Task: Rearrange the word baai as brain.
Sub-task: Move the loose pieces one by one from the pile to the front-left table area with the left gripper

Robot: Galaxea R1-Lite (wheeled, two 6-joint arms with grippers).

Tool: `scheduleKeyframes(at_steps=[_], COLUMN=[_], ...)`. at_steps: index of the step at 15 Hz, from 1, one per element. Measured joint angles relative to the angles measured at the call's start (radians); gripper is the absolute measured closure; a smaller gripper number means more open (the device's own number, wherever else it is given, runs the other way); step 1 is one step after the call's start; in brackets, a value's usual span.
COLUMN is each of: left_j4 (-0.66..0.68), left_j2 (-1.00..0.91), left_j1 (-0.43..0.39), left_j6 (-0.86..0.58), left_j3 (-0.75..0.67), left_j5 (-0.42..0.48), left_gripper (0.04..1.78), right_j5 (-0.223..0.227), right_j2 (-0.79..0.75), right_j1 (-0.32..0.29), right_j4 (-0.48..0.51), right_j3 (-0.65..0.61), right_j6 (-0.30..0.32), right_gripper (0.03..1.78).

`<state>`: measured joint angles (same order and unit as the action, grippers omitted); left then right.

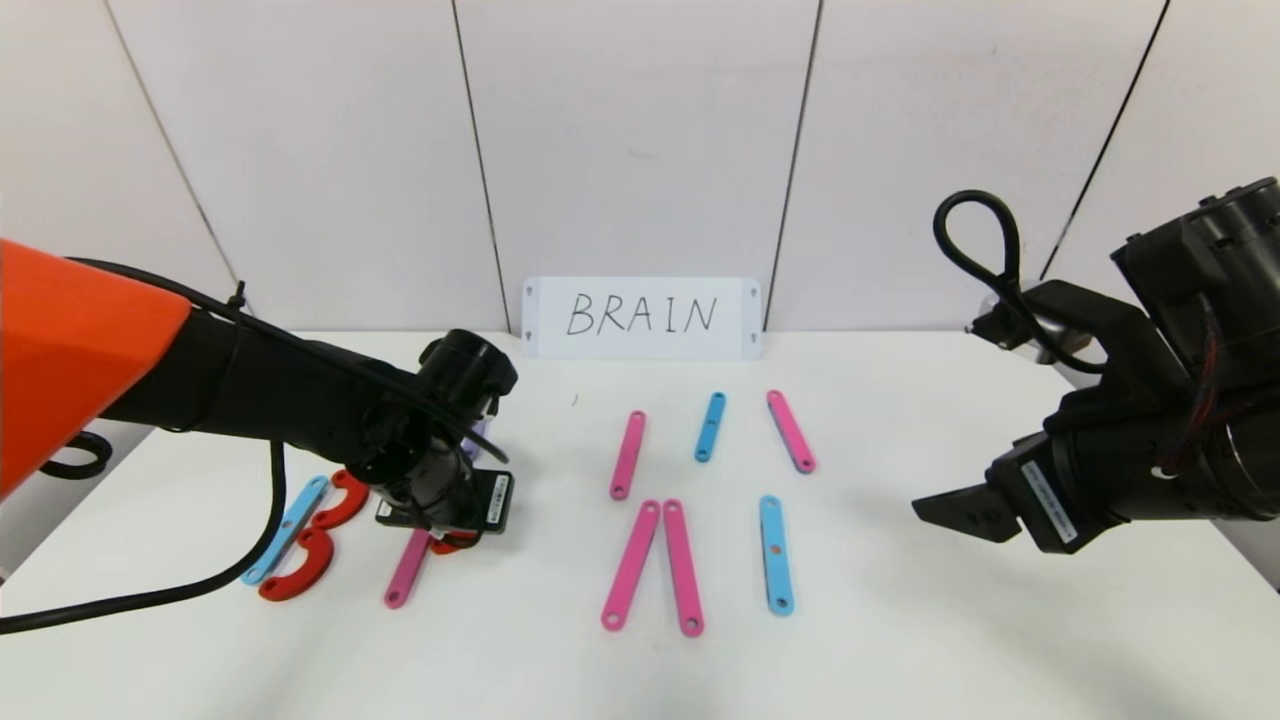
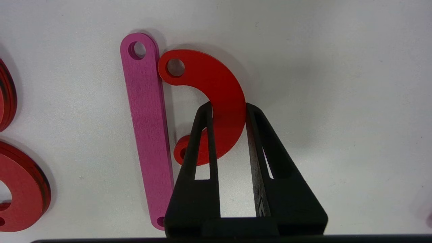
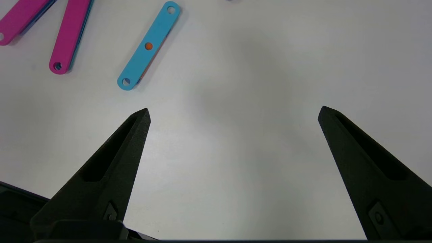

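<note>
On the white bench the plastic letters are laid out below a white card lettered "BRAIN", which is propped against the back wall.

The left gripper is lowered over the left part of the bench and is closed on a red C-shaped curve; its two fingers are seen pinching the curve's arc from both sides. Just beside that curve, a pink straight strip lies flat, its upper end almost touching the curve's holed end.

Further to the robot's left, a blue strip is set beside two more red curves, together forming a B.

At the middle of the bench, two long pink strips are leaned together at their far ends like an inverted V, with a blue strip with an orange dot lying to their right. Behind these, a pink strip, a short blue strip and another pink strip are spaced apart in a row.

The right gripper is held above bare bench on the right side, its fingers spread wide and nothing between them.
</note>
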<state>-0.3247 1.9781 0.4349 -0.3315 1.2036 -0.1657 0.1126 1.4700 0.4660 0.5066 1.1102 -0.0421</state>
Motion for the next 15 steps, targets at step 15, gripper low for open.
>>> scheduleKeyframes(at_steps=[15], left_j4=[0.009], left_j2=[-0.001], left_j1=[0.009], left_j6=[0.006], left_j3=[0.004], left_j5=[0.001], left_gripper=[1.35], right_j5=[0.0], right_j2=[0.0], right_j1=[0.003], right_j4=[0.0], right_j3=[-0.003], right_j6=[0.0], right_gripper=[0.07])
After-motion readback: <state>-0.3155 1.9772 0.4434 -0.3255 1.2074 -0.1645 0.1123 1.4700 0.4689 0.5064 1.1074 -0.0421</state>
